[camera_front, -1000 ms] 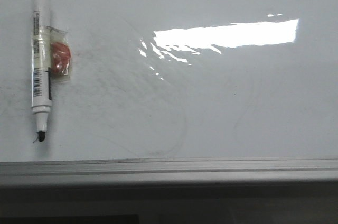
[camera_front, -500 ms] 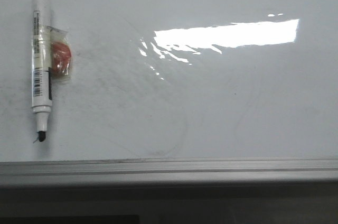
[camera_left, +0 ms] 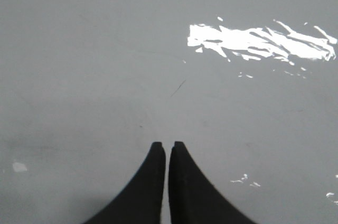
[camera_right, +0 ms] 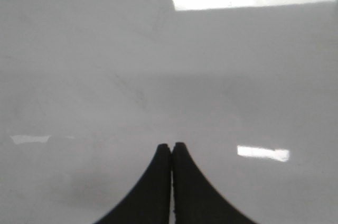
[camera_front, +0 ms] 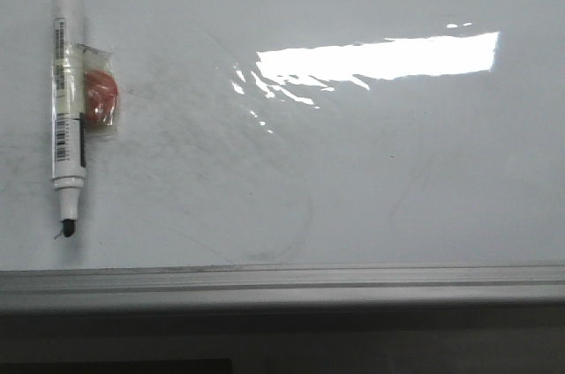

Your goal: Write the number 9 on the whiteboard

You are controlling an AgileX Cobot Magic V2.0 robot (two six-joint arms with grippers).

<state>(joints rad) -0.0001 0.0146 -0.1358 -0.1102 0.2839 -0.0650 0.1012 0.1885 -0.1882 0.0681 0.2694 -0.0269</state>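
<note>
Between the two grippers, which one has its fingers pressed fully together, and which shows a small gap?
The right gripper has its fingers pressed together, tips touching. The left gripper shows a thin pale slit between its fingers. Both are empty above the whiteboard.

Whiteboard (camera_front: 371,162): glossy white, smooth, faint grey smudges, strong glare patch. Edge strip (camera_front: 282,279) along whiteboard's near side: brushed grey metal. Marker (camera_front: 67,92) on whiteboard: smooth white plastic, paper-like barcode label. Beside marker: clear crinkled plastic wrapper (camera_front: 99,96), shiny.

Smudged whiteboard (camera_front: 353,180) bearing marker (camera_front: 67,92) with taped red piece (camera_front: 100,96)
</note>
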